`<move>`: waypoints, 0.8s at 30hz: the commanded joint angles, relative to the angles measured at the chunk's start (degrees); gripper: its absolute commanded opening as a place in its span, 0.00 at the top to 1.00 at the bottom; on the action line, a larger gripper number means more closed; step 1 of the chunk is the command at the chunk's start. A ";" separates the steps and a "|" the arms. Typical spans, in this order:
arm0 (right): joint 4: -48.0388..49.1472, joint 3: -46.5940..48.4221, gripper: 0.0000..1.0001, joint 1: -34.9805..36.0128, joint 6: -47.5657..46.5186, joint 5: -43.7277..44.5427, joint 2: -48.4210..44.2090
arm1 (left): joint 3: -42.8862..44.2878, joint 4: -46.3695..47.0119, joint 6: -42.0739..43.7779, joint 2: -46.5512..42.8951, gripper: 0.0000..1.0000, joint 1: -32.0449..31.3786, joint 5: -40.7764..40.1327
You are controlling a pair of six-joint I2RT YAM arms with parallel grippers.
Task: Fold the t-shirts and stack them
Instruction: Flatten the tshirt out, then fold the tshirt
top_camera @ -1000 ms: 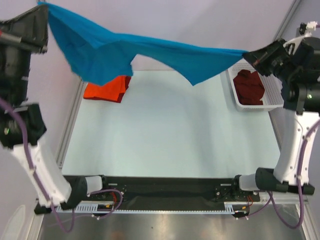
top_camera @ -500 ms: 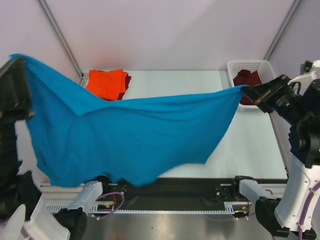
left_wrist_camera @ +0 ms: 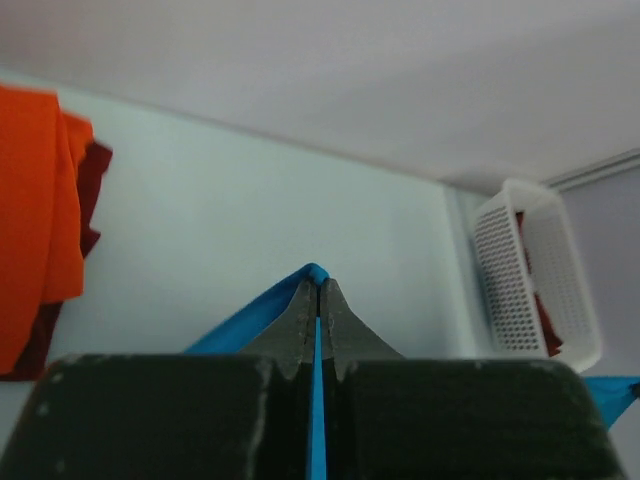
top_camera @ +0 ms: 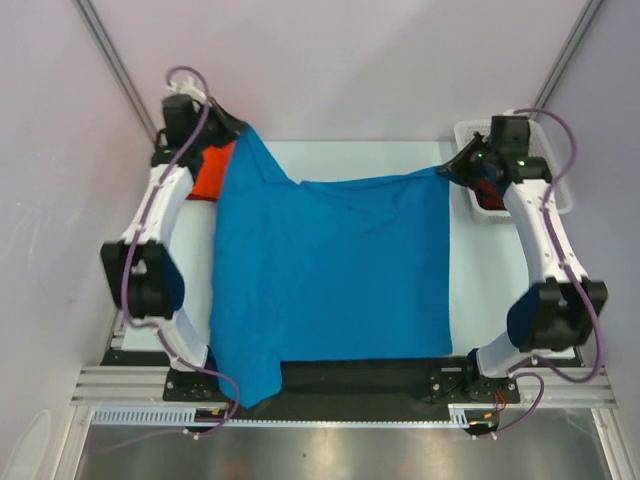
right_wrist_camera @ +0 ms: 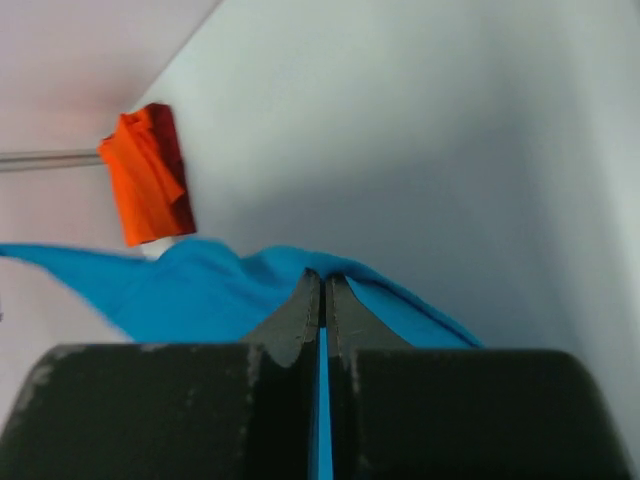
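The bright blue t-shirt (top_camera: 330, 270) is held spread in the air above the middle of the table, its near edge hanging over the front. My left gripper (top_camera: 240, 133) is shut on its far left corner (left_wrist_camera: 316, 272). My right gripper (top_camera: 452, 170) is shut on its far right corner (right_wrist_camera: 322, 268). A folded orange t-shirt (top_camera: 210, 172) lies at the far left on a dark maroon one (left_wrist_camera: 88, 205), partly hidden by the blue cloth. More maroon t-shirts (top_camera: 488, 186) sit in the basket.
The white lattice basket (top_camera: 470, 133) stands at the far right, close behind the right gripper. Metal frame posts (top_camera: 110, 70) rise at both far corners. The black base rail (top_camera: 400, 375) runs along the near edge.
Both arms have swung down and away from the camera, carrying the blue t-shirt from high in the air to lower above the table. Both grips have held.
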 commanded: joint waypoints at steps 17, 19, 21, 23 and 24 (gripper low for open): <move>18.52 15.98 1.00 -2.38 -9.90 -0.84 36.85 | 25.72 6.09 -1.79 33.79 1.00 -2.03 9.34; 17.47 18.52 1.00 -3.61 -9.82 -0.48 37.81 | 24.93 6.09 -1.53 32.13 1.00 -3.09 8.99; 16.50 20.71 1.00 -5.10 -9.90 -0.74 38.95 | 23.61 5.04 -1.70 30.38 1.00 -3.62 8.64; 16.32 21.86 1.00 -5.98 -9.82 -1.36 39.57 | 20.82 4.33 -1.97 28.53 1.00 -3.71 6.98; 16.93 22.13 1.00 -6.33 -9.73 -1.88 40.27 | 19.67 3.98 -1.97 27.65 1.00 -3.71 6.36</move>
